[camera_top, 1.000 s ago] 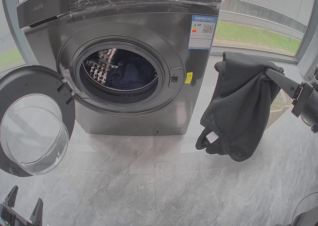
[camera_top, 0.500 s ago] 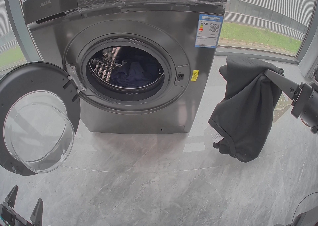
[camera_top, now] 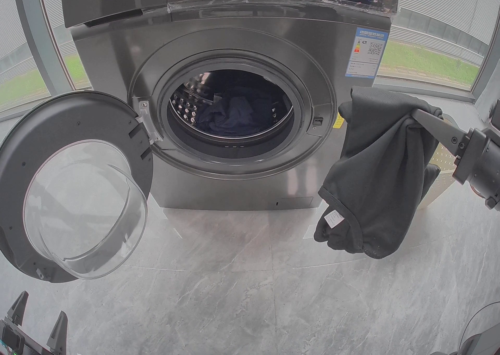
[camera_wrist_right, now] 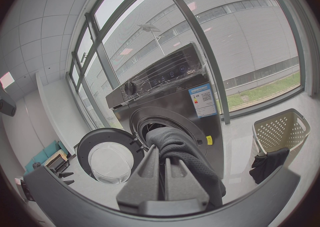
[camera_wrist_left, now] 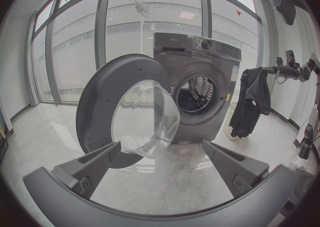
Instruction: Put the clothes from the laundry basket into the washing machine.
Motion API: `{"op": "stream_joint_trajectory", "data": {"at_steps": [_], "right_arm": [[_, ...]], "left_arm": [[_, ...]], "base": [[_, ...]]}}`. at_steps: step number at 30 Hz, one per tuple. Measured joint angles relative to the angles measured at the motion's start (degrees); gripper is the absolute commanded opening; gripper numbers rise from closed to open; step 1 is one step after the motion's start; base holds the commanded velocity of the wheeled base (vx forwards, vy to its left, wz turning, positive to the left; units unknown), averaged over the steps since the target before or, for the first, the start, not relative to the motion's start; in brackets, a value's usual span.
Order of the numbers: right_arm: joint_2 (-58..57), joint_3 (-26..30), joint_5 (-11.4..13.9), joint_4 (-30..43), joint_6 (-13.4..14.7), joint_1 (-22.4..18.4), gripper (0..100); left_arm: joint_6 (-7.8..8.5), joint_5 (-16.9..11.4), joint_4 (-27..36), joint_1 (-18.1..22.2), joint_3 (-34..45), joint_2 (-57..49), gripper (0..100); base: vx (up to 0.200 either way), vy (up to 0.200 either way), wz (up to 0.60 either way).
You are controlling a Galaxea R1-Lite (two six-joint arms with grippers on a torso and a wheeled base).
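Observation:
The grey washing machine (camera_top: 234, 85) stands with its round door (camera_top: 78, 184) swung open to the left. Dark blue clothes (camera_top: 234, 114) lie inside the drum. My right gripper (camera_top: 421, 115) is shut on a dark grey garment (camera_top: 380, 174), which hangs in the air just right of the machine's front, above the floor. The right wrist view has the same gripper (camera_wrist_right: 160, 152) pinching the garment (camera_wrist_right: 190, 161) in front of the drum opening. My left gripper (camera_top: 39, 317) is low at the near left, open and holding nothing, its fingers (camera_wrist_left: 110, 152) spread wide.
A beige laundry basket (camera_wrist_right: 280, 129) stands right of the machine by the window, with a dark cloth (camera_wrist_right: 268, 167) draped over its front rim. The basket (camera_top: 441, 161) peeks out behind the held garment. Grey marble floor (camera_top: 234, 278) lies before the machine.
The whole head picture has shifted, so the machine now sits more to the middle. The held garment hangs closer to the machine's front right corner. The left gripper is unchanged.

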Motion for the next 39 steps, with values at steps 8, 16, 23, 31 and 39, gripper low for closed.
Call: {"op": "stream_joint_trajectory", "data": {"at_steps": [8, 16, 23, 31, 39], "right_arm": [[3.39, -0.89, -0.02, 0.15, -0.55, 0.74, 0], [10.14, -9.48, -0.51, -0.95, -0.83, 3.51, 0], [14.23, -11.69, -1.04, -5.06, -0.79, 5.38, 0], [17.62, -12.82, -1.17, -7.44, -0.41, 6.77, 0], [21.86, -14.37, -1.26, -11.9, 0.44, 8.3, 0]], "left_arm": [[0.67, 0.09, -0.11, 0.11, 0.0, 0.0, 100], [0.8, 0.63, -0.11, 0.17, 0.0, 0.02, 100], [-1.88, -0.44, -2.99, 0.26, -3.47, 0.06, 100], [-4.73, -15.65, -5.47, -0.06, -14.38, 8.57, 100], [-5.61, -25.32, -20.66, -2.65, -15.85, 28.96, 100]], "base": [[0.0, 0.0, 0.0], [0.0, 0.0, 0.0], [0.0, 0.0, 0.0], [0.0, 0.0, 0.0], [0.0, 0.0, 0.0]]}}
